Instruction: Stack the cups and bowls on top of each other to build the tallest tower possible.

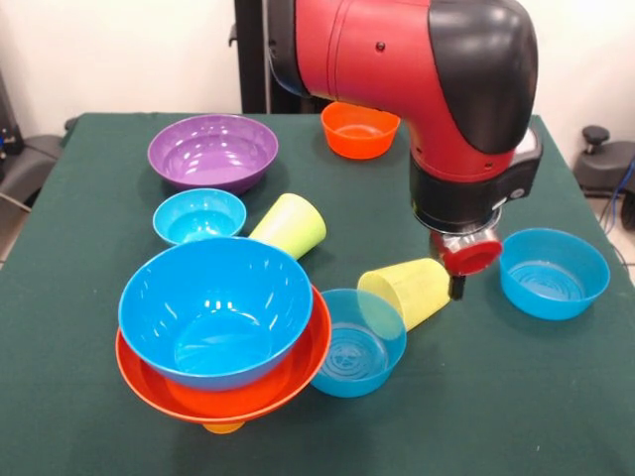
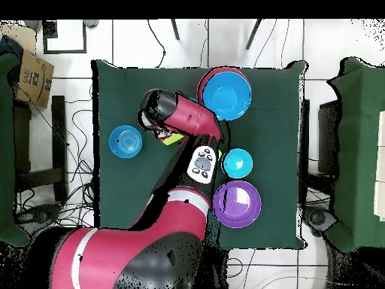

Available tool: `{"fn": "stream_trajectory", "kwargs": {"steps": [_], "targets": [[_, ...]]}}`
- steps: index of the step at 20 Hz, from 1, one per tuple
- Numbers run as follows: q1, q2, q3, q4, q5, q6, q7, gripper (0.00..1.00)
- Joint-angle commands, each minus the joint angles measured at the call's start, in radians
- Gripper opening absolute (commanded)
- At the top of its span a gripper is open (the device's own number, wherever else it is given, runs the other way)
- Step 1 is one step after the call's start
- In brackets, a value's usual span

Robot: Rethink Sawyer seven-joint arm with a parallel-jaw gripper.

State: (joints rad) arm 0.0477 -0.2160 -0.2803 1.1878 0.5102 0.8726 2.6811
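Note:
The tower (image 1: 213, 307) stands at the near left: a large blue bowl nested in a wider orange bowl (image 1: 238, 392) over an orange cup (image 1: 223, 427). It also shows in the overhead view (image 2: 225, 94). A pale yellow ribbed cup (image 1: 407, 291) lies tilted on its side, its rim behind a medium blue bowl (image 1: 352, 347). My gripper (image 1: 458, 283) is right against the yellow cup's base end; it does not grip the cup. A lime green cup (image 1: 290, 226) lies on its side mid-table.
A purple bowl (image 1: 211, 151) and a small blue bowl (image 1: 198, 215) sit at the far left. A small orange bowl (image 1: 358, 129) is at the far side behind the arm. Another medium blue bowl (image 1: 553, 272) sits at the right.

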Motion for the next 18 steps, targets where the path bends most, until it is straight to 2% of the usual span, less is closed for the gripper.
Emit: {"fn": "stream_trajectory", "kwargs": {"steps": [1,6,13,18], "targets": [[-0.030,-0.058,0.194,0.090,-0.087,-0.076,-0.235,1.00],[-0.046,-0.082,0.267,0.147,-0.045,-0.067,-0.191,1.00],[-0.049,-0.073,0.280,0.116,-0.046,-0.045,-0.103,1.00],[-0.005,-0.055,0.236,0.069,-0.028,-0.027,0.044,1.00]]}}
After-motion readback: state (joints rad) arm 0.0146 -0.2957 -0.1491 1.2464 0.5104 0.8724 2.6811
